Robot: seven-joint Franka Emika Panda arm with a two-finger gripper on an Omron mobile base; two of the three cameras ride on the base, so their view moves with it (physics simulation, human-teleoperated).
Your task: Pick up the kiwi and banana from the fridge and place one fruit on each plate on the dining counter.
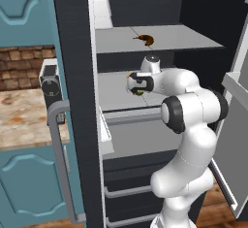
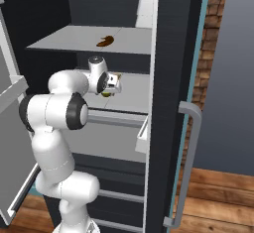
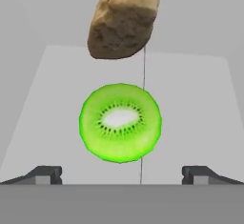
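The fridge (image 1: pixel 72 52) (image 2: pixel 171 53) stands open, and my arm reaches onto its middle shelf. The kiwi (image 3: pixel 120 122), a bright green cut disc, lies on the grey shelf just ahead of my gripper (image 3: pixel 122 175), centred between the wide-apart fingertips and untouched. My gripper (image 1: pixel 133 84) (image 2: pixel 113 83) is open and holds nothing. A sliver of the kiwi (image 2: pixel 106 94) peeks out under the hand. The banana (image 1: pixel 144 39) (image 2: pixel 104 41), dark brown and curved, rests on the shelf above. The plates and the dining counter are out of view.
A tan lumpy item (image 3: pixel 124 18) sits just behind the kiwi. The upper shelf (image 1: pixel 169 40) hangs close over my hand. Fridge doors with grey bar handles (image 1: pixel 58 149) (image 2: pixel 191 152) flank the opening. A marbled counter (image 1: pixel 24 115) with teal cabinets lies left.
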